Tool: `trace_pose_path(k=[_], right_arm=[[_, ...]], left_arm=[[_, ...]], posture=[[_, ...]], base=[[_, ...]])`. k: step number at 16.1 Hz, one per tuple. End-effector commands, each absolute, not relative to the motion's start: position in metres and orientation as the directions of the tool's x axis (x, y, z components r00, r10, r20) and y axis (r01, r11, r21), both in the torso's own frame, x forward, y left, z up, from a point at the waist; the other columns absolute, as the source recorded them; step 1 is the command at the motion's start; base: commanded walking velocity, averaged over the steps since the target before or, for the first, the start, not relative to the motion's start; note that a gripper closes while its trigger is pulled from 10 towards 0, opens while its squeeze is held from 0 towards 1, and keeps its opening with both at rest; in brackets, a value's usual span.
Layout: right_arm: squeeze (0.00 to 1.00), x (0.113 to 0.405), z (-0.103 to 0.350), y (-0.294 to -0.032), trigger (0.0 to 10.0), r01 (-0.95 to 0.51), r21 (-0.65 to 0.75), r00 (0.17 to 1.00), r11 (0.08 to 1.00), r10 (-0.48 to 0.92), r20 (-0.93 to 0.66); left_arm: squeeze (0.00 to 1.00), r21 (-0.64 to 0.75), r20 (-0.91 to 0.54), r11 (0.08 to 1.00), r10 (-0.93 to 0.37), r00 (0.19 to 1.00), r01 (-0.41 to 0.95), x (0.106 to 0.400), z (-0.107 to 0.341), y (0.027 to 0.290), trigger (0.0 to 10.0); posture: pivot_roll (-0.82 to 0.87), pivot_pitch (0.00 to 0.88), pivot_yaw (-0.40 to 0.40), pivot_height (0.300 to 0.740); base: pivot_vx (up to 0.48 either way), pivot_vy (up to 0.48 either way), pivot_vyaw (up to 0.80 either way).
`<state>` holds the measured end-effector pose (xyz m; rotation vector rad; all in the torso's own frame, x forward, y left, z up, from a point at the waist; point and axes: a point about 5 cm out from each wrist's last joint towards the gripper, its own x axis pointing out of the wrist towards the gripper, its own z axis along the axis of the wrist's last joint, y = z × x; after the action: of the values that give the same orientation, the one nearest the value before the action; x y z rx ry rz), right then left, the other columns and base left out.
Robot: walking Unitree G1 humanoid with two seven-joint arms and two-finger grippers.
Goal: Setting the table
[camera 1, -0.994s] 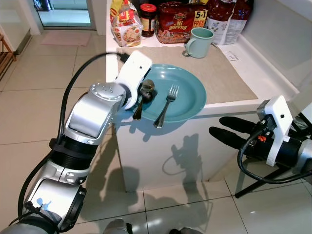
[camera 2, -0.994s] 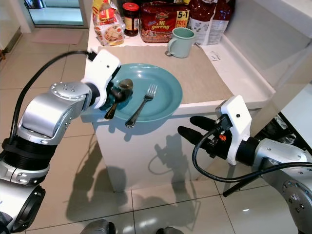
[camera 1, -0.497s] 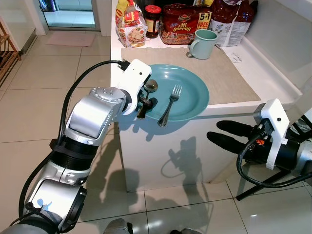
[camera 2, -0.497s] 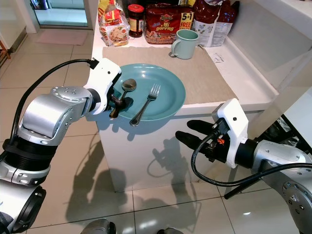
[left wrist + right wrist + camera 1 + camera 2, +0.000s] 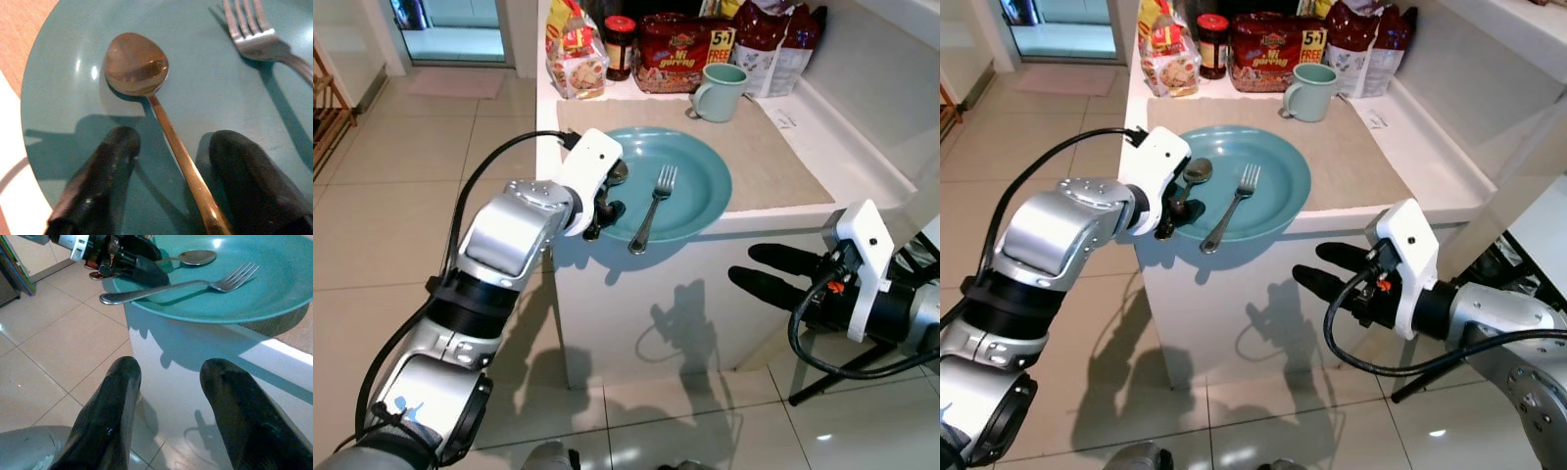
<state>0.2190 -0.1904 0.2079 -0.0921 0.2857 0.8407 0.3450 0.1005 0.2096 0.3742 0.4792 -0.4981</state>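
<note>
A teal plate (image 5: 697,168) sits on a tan placemat (image 5: 773,166) at the counter's near left corner. On it lie a bronze spoon (image 5: 137,63) and a silver fork (image 5: 651,208). My left gripper (image 5: 604,208) hovers low over the plate's left rim. In the left wrist view the left gripper (image 5: 176,142) is open, one finger on each side of the spoon's handle, not clamping it. My right gripper (image 5: 746,264) hangs open in front of the counter, below its edge and to the right, with nothing between its fingers (image 5: 107,406).
A pale green mug (image 5: 722,88) stands at the placemat's back edge. Behind it are food packets (image 5: 680,61) and a red-lidded jar (image 5: 620,44). The counter wall (image 5: 636,294) drops to a tiled floor (image 5: 401,196) on the left.
The camera has shifted a little. My left gripper has stayed at the spoon's handle on the plate's left side. The right gripper has barely moved.
</note>
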Motion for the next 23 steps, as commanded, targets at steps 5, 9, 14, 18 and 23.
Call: trace_pose_path(k=[5,9,14,18,23], right_arm=[[0.00,0.215,0.210,-0.190,10.0,-0.753,0.018,0.625,0.657,0.724,-0.292],[0.00,0.215,0.210,-0.190,10.0,-0.752,0.017,0.626,0.659,0.723,-0.292],[0.00,0.216,0.210,-0.190,10.0,-0.750,0.015,0.630,0.662,0.721,-0.290],[0.00,0.217,0.211,-0.191,10.0,-0.744,0.010,0.639,0.669,0.715,-0.285],[0.00,0.220,0.212,-0.194,10.0,-0.721,-0.001,0.668,0.693,0.695,-0.267]], left_arm=[[0.00,0.240,-0.550,0.802,-0.353,0.757,0.548,0.349,0.203,0.097,0.0],[0.00,0.255,-0.545,0.794,-0.354,0.760,0.552,0.350,0.204,0.097,0.0],[0.00,0.271,-0.540,0.784,-0.356,0.763,0.558,0.351,0.206,0.097,0.0],[0.00,0.282,-0.531,0.784,-0.352,0.771,0.553,0.352,0.212,0.098,0.0],[0.00,0.300,-0.429,0.822,-0.337,0.838,0.484,0.362,0.232,0.098,0.0]], posture=[[0.01,0.038,-0.068,0.740],[0.01,0.039,-0.067,0.740],[0.01,0.038,-0.064,0.740],[0.01,0.037,-0.064,0.740],[0.01,0.038,-0.059,0.740]], base=[[0.000,0.000,0.00],[0.000,0.000,0.00],[0.000,0.000,0.00],[0.000,0.000,0.00],[0.000,0.000,0.00]])
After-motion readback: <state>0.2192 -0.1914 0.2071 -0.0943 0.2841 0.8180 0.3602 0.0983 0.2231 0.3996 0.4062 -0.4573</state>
